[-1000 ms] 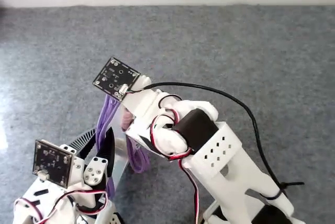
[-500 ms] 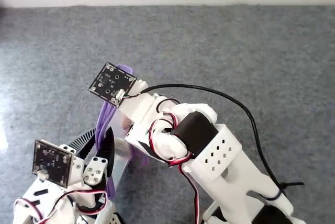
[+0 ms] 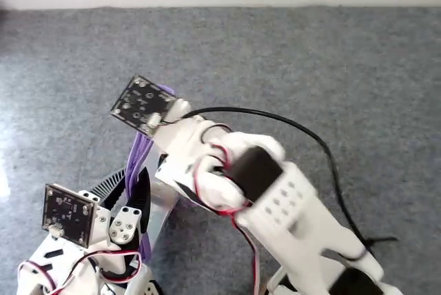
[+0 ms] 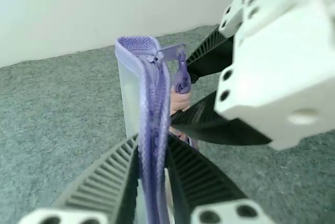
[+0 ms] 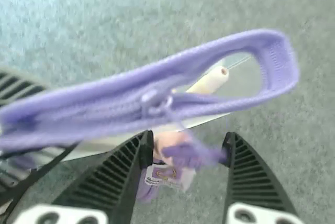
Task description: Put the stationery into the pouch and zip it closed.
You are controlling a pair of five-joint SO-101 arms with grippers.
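- Currently your left gripper is clamped tight on the purple zipper edge of the pouch, holding it on edge with the zipper uppermost.
- From above, the pouch runs away from the left gripper across the grey carpeted table, and its far end lies under your right arm's wrist camera board.
- Your right gripper sits at that far part of the pouch. Its black fingers stand apart, and the zipper pull tab lies in the gap between them.
- The zipper slider sits partway along. On the left gripper's side the teeth are joined; beyond the slider the mouth gapes in a loop to the pouch's end.
- Through that open loop you can see the tip of a cream pen-like stick inside the pouch.
- A pink item with a small printed tag shows just beside the clear pouch wall, between the right gripper's fingers. You cannot tell whether it is inside the pouch.
- A black cable arcs over the right arm.
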